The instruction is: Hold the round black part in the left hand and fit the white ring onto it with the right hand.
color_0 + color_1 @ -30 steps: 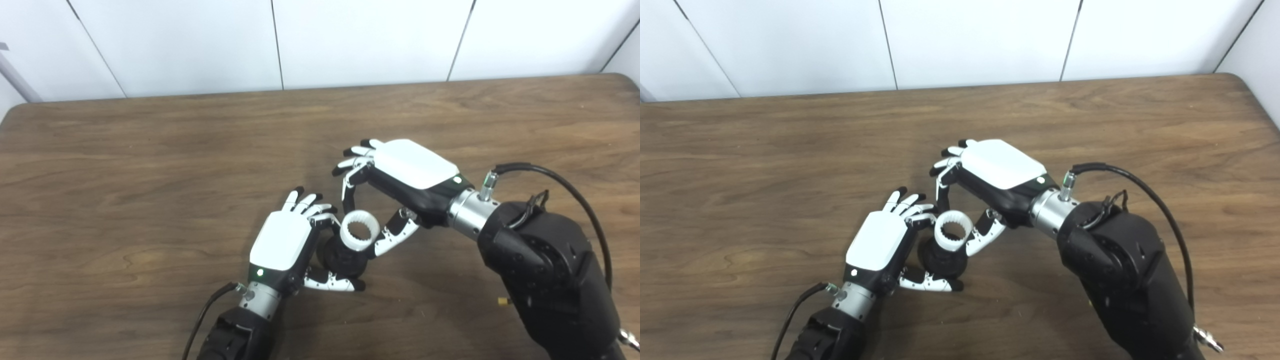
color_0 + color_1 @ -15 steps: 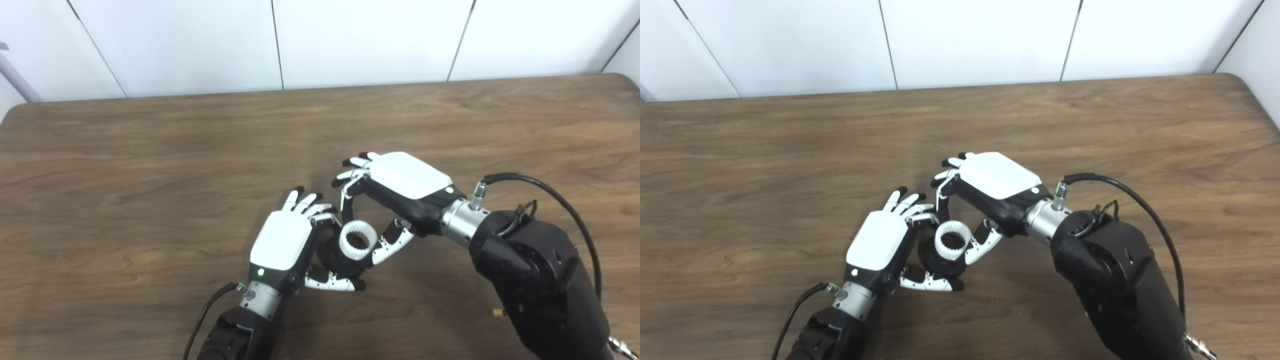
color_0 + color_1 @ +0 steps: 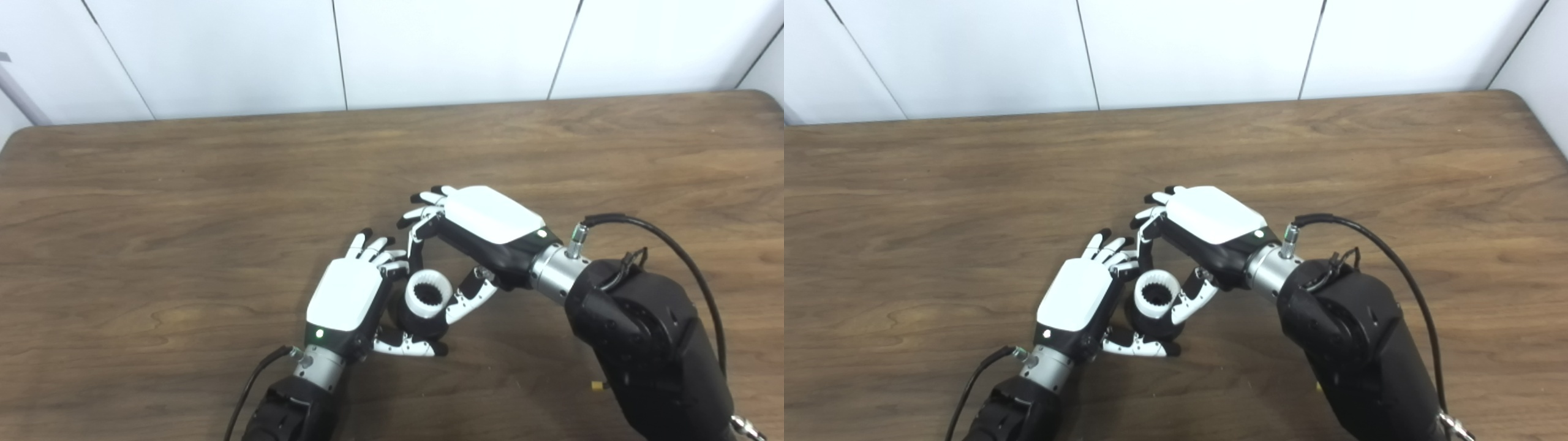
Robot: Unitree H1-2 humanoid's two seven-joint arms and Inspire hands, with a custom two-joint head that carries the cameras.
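My left hand (image 3: 346, 297) grips the round black part (image 3: 405, 320) between its fingers and thumb, low over the table near the front middle. A white toothed ring (image 3: 428, 293) sits on top of the black part, with its dark bore facing up. My right hand (image 3: 484, 229) reaches in from the right, pinching the ring between thumb and fingers. Most of the black part is hidden by the ring and both hands. In the right eye view the same ring (image 3: 1155, 296) shows just right of my left hand (image 3: 1077, 301).
The brown wooden table (image 3: 184, 202) spreads out around both hands, with white wall panels behind its far edge. A black cable (image 3: 658, 236) loops off my right forearm. A thin cable (image 3: 254, 380) trails from my left wrist.
My right hand has moved down and left with the white ring, bringing it from just above the black part onto its top. The left hand has stayed still.
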